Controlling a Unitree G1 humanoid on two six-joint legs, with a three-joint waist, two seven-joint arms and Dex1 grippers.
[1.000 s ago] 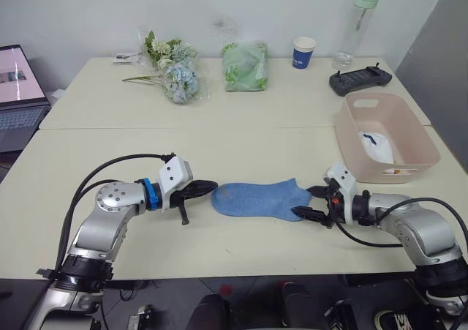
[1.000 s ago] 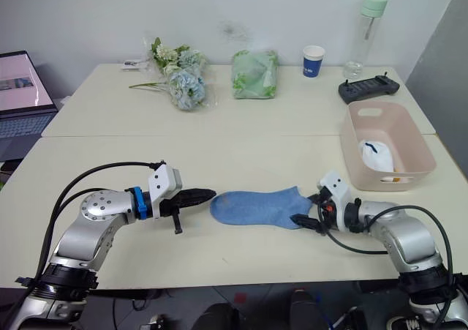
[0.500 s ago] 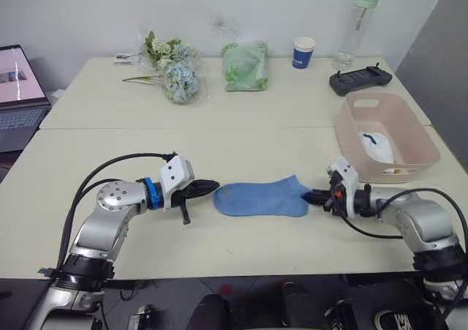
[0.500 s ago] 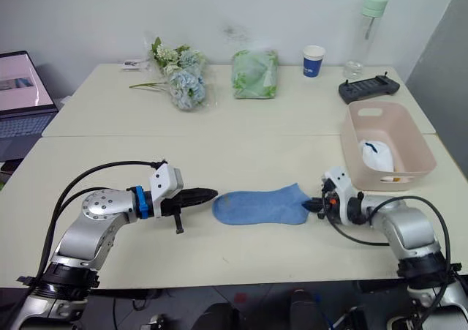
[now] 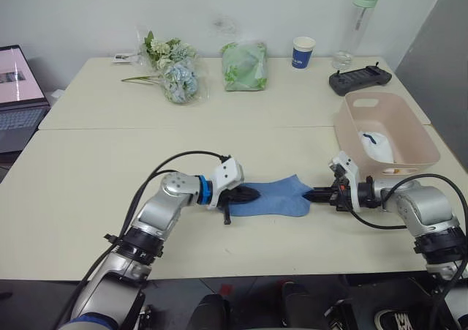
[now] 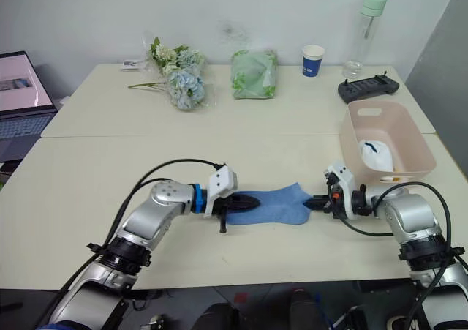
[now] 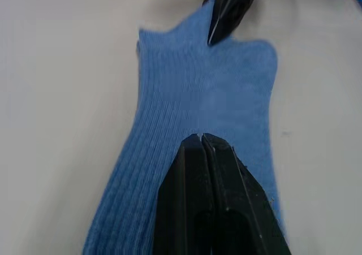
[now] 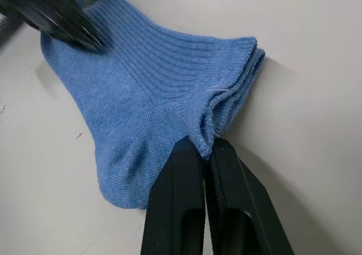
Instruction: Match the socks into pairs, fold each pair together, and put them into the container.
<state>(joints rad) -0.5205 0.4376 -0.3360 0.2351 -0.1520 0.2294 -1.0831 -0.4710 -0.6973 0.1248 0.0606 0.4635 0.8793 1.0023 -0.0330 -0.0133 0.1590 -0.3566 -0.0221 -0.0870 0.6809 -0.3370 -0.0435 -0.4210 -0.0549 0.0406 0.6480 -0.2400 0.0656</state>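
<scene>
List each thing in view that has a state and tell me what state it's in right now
Blue socks: flat on the table, stacked as a pair, unfolded.
Left gripper: shut, tips resting on the socks.
Right gripper: shut on the socks' cuff edge.
Basin: upright, holding white socks.
Cup: upright.
Bottle: upright, capped.
Laptop: open, screen lit.

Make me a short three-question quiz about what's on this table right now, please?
1. True or false: the right gripper pinches the blue sock at its cuff.
2. Which lies in the pink container? A) a white sock B) the paper cup C) the flowers
3. Fill in: the left gripper, shut, rests on top of the ____ sock.

Key: 1 true; 2 A; 3 blue.
</scene>
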